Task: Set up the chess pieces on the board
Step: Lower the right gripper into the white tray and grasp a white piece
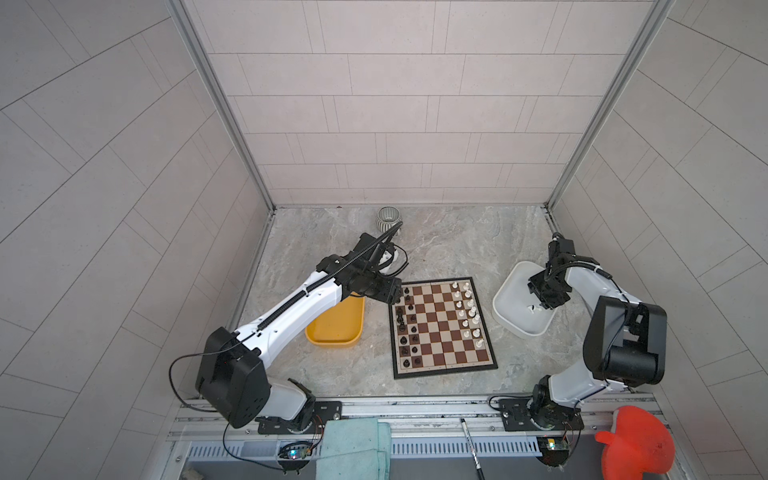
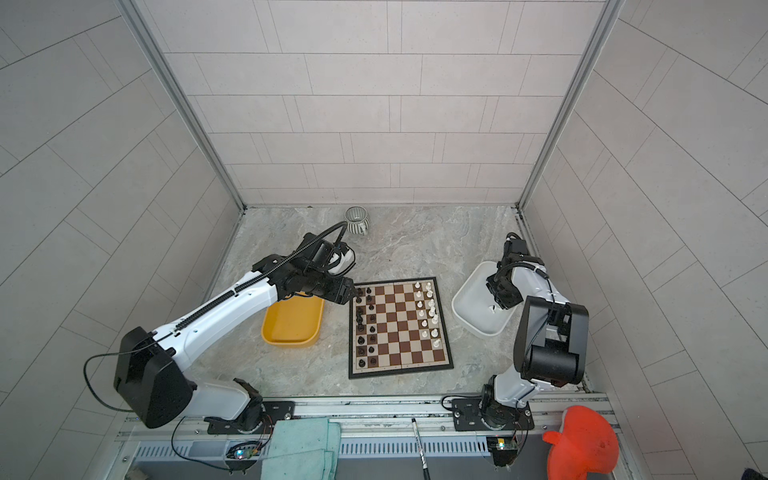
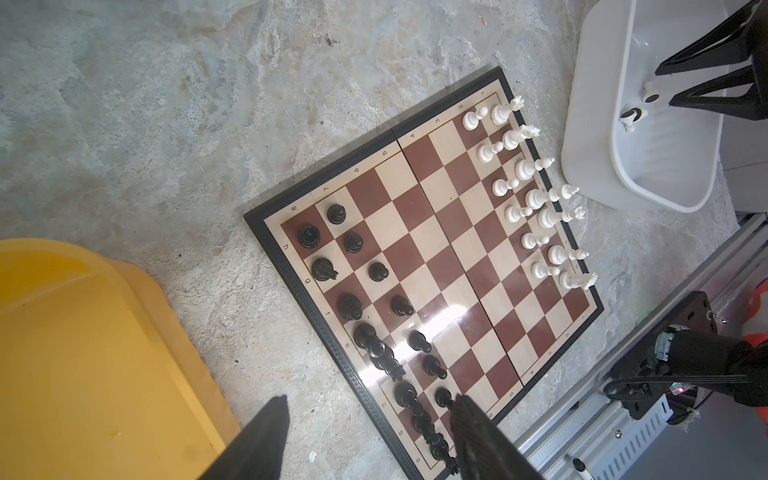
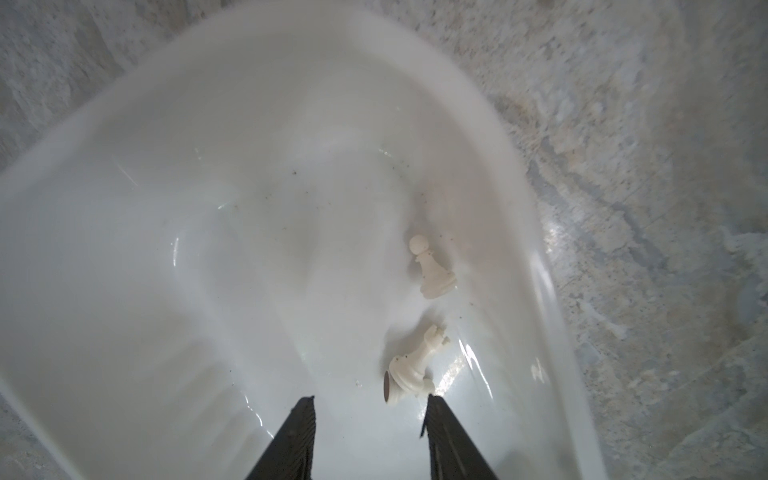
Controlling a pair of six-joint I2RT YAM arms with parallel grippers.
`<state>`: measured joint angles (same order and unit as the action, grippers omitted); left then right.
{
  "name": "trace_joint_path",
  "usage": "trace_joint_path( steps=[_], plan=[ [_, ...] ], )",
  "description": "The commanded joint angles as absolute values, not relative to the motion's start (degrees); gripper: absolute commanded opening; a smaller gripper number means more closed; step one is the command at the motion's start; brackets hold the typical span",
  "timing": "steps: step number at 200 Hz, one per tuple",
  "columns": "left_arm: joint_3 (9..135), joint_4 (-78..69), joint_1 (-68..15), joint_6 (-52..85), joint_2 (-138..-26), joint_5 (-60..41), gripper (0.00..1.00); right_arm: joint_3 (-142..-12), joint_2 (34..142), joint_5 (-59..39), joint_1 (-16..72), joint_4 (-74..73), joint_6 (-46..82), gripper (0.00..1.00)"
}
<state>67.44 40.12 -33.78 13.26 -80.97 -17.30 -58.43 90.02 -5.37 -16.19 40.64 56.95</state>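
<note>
Right hand [image 4: 370, 399] hovers in the white tray [image 4: 124, 166], fingers [image 4: 299, 440] apart, gripping nothing; a fallen white rook [image 4: 413, 365] lies just off its fingertips, a pawn [image 4: 430, 270] farther in; the board [image 1: 436, 332] sits beside the tray.

1. Clear down the middle of the board [image 1: 440, 332], 12 to 6 o'clock.
2. Blocked at 9 o'clock by black chess pieces [image 1: 402, 328], at 3 by white chess pieces [image 1: 471, 311].
3. Beyond: yellow tray [image 1: 336, 332] at 9, white tray [image 1: 513, 291] at 3, cup [image 1: 387, 218] at 11.
</note>
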Motion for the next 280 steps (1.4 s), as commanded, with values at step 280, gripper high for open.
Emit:
trace_joint_path(
  steps=[280],
  plan=[
    [66.7,38.2,-32.8,13.1,-80.1,-18.3,0.68,-65.8,107.9,-8.5,-9.9,39.7,39.7,0.27]
  ],
)
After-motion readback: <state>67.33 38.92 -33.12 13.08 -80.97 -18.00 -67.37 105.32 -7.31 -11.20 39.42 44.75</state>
